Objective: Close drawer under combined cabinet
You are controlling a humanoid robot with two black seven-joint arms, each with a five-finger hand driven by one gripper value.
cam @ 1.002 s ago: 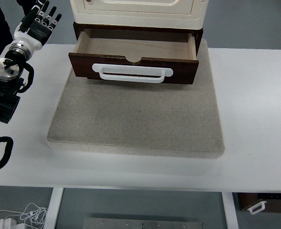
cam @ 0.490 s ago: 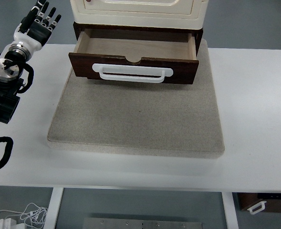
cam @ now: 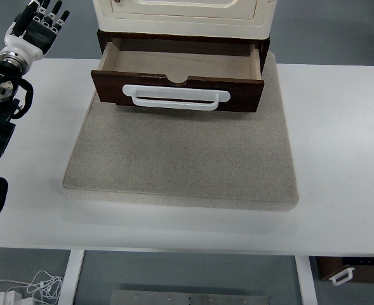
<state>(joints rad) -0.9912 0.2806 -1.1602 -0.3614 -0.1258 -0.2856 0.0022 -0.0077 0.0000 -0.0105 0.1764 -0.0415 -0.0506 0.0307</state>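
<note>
Top view shows my left robot hand (cam: 34,24) spread, empty, far from the open drawer (cam: 178,79); pushing one corner risks jamming it crooked

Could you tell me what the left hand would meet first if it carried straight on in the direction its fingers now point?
Probably nothing: the left hand, fingers spread, points up toward the picture's top edge, left of the cabinet and well clear of the open drawer.

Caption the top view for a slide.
Brown drawer open under the cream cabinet; left hand hovers open, far left.
</note>
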